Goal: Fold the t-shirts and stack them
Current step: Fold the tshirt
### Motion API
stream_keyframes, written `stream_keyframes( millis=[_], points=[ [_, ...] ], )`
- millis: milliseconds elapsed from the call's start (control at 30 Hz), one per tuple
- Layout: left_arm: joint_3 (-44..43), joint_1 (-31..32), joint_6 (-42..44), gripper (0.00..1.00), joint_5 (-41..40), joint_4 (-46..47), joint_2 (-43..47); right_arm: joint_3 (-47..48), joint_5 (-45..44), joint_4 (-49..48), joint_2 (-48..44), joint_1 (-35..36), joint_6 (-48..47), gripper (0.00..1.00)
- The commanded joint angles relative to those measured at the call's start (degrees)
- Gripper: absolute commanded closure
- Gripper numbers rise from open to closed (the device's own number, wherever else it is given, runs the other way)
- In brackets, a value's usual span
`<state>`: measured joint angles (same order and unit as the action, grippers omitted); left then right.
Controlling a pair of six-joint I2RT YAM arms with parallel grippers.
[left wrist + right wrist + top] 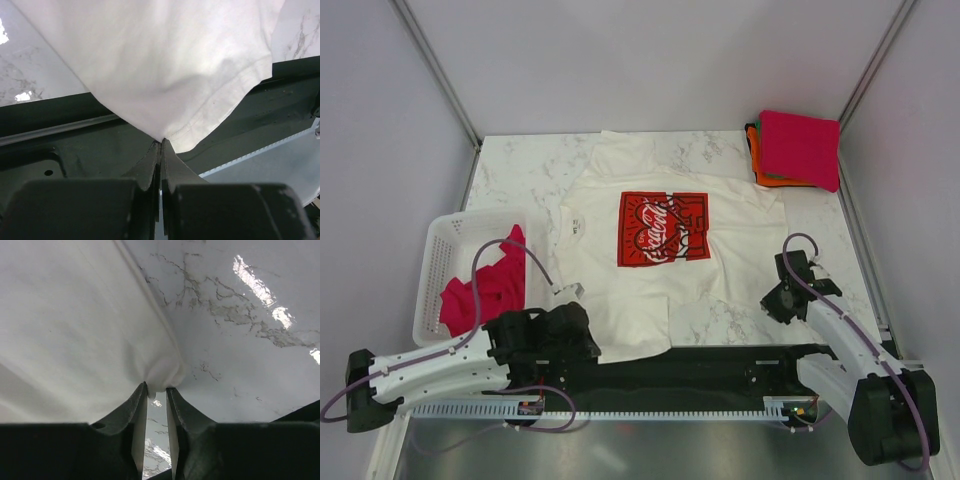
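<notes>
A white t-shirt (pixel 605 285) with a red square Coca-Cola print (pixel 662 229) lies spread flat on the marble table (pixel 520 170). My left gripper (pixel 572 302) sits at the end of its near sleeve. In the left wrist view that gripper (pixel 161 141) is shut on the white sleeve (pixel 200 120). My right gripper (pixel 779 299) is at the shirt's near right edge. In the right wrist view a bunched fold of white cloth (pixel 162 371) lies between the narrowly parted tips of that gripper (pixel 157 386). A magenta-pink t-shirt (pixel 485 290) lies crumpled in the basket.
A white lattice basket (pixel 435 250) stands at the left. A folded stack (pixel 798 148), magenta on top with orange and green edges below, sits at the back right corner. The black arm-base rail (pixel 700 365) runs along the near table edge under the shirt's sleeve.
</notes>
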<state>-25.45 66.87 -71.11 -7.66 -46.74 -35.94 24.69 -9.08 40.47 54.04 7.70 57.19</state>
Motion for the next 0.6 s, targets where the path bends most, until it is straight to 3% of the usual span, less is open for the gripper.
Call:
stream_keyframes(
  millis=[0, 167, 233, 567],
  points=[
    [0.58, -0.16, -2.98, 0.98, -2.88, -2.30, 1.92, -0.52, -1.38, -1.97, 0.28, -0.15, 0.64, 0.73],
    [-1.79, -0.16, -2.28, 0.98, -4.73, -5.64, 2.81, 0.01, -2.17, -1.18, -1.04, -0.15, 0.73, 0.87],
    [-3.71, -0.16, -1.93, 0.98, -5.69, -7.39, 3.33, 0.27, -2.35, -0.92, -1.39, -0.15, 0.82, 1.00],
    [-17.08, -0.16, -0.52, 0.98, -14.22, -21.63, 5.18, 12.12, -7.69, 12.59, -7.80, -0.15, 0.02, 1.00]
  ],
)
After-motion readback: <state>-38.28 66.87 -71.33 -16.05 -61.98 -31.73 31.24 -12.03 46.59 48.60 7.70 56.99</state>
